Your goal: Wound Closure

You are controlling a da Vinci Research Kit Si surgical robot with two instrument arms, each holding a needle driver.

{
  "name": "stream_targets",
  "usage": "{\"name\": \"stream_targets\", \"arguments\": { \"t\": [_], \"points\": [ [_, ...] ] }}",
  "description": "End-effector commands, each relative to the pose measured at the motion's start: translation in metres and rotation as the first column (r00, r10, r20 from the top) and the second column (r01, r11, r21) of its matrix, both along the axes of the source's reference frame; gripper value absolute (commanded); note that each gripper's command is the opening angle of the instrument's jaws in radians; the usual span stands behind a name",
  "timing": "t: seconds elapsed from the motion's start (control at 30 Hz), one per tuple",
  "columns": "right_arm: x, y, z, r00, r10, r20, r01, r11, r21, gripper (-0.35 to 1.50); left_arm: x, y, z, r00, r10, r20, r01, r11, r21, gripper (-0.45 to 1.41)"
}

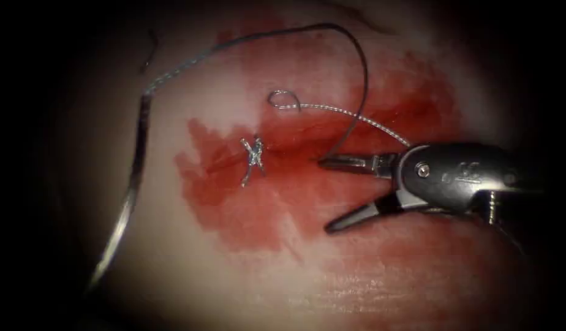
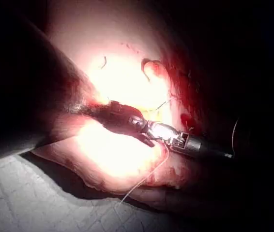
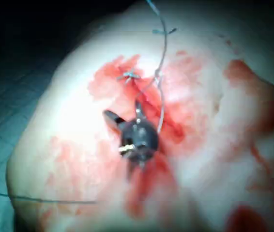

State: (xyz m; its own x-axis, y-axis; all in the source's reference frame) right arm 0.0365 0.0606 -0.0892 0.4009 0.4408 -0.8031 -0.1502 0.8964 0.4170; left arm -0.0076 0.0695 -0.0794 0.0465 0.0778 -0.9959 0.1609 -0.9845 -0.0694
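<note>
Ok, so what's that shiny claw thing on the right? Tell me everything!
That is the right arm's gripper, a small tool of dark, shiny metal. Two slim pointed jaws hinge on a rounded wrist with a small screw. The jaws are spread open in a V, pointing left, and hold nothing. It hangs over the red fluid on the tissue, right of the knot. A dark thread curves down to its upper jaw's tip; whether they touch, I cannot tell.
</note>
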Motion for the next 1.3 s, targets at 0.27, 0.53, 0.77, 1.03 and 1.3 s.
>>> {"name": "stream_targets", "arguments": {
  "t": [0.27,0.53,0.77,1.03,1.3],
  "points": [
    [-0.0011,-0.0002,-0.0014,0.999,0.036,-0.023,-0.036,0.999,0.004,0.81,0.0004,-0.0003,0.0012,0.999,0.022,-0.042,-0.022,1.0,0.009,-0.35],
    [0.0007,0.0016,-0.0014,0.995,0.092,-0.025,-0.091,0.996,0.005,0.72,0.0011,-0.0011,0.0021,0.996,0.072,-0.052,-0.071,0.997,0.018,-0.35],
    [0.002,0.0021,-0.0011,0.994,0.099,-0.035,-0.099,0.995,0.009,0.42,0.0011,-0.0005,0.003,0.996,0.065,-0.064,-0.062,0.997,0.037,-0.35],
    [0.0017,0.0018,-0.0002,0.998,0.052,-0.043,-0.052,0.999,0.012,-0.35,0.0011,0.0002,0.0037,0.995,0.053,-0.079,-0.049,0.998,0.046,-0.35],
    [-0.0014,-0.002,-0.0033,0.999,-0.011,-0.044,0.012,1.0,0.026,-0.35,-0.0006,0.0046,0.0077,0.985,-0.075,-0.154,0.082,0.996,0.039,-0.35]
  ]
}}
